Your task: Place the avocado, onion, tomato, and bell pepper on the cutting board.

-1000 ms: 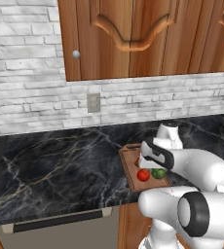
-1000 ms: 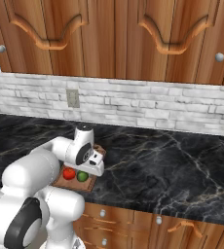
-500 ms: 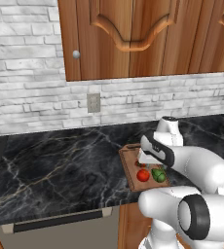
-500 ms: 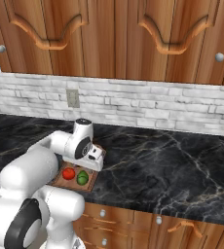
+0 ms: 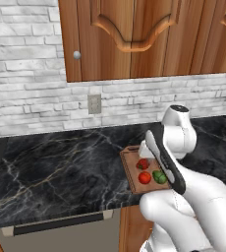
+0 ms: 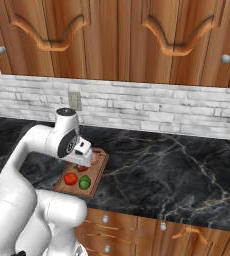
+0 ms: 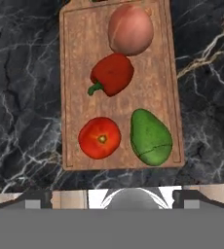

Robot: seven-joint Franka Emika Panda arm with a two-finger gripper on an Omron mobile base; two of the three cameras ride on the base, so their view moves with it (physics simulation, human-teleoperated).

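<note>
The brown cutting board [image 7: 72, 97] lies on the black marble counter with four items on it. In the hand view the pinkish onion [image 7: 130, 29] is farthest, and the red bell pepper [image 7: 112, 74] lies just below it. The tomato [image 7: 100, 137] and the green avocado [image 7: 151, 137] sit side by side at the near end. My gripper [image 7: 112, 199] hovers above the board's near end, open, with nothing between its fingertips [image 7: 38, 198]. From the base, the gripper [image 6: 84, 156] hangs over the board [image 6: 98, 167] above the tomato [image 6: 70, 178] and avocado [image 6: 84, 182].
The black marble counter [image 5: 61, 167] stretches left and right of the board. A brick wall with an outlet [image 5: 94, 104] and wooden cabinets [image 5: 134, 34] stand behind it. Drawers [image 6: 162, 227] run below the counter's front edge.
My jaws have opened and the hand has lifted slightly off the board. The bell pepper now lies free beside the onion.
</note>
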